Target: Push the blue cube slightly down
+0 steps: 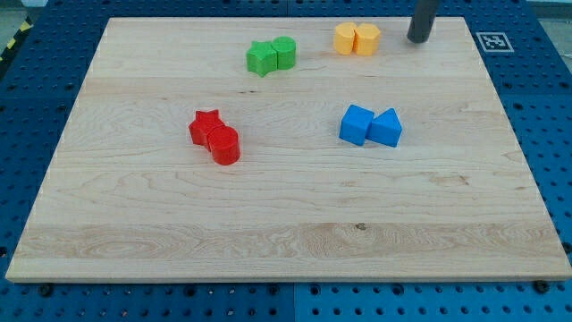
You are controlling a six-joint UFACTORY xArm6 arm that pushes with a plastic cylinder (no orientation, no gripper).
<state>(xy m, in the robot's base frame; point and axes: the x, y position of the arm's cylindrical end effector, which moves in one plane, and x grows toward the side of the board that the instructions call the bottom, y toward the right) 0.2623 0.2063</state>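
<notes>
My tip (418,39) is standing upright near the board's (286,233) top right corner, holding nothing and touching no block. The yellow blocks (357,39) are sitting just to its left. The blue cube (357,124) is lying well below my tip and a little left, touching the blue triangular block (386,128) beside it.
</notes>
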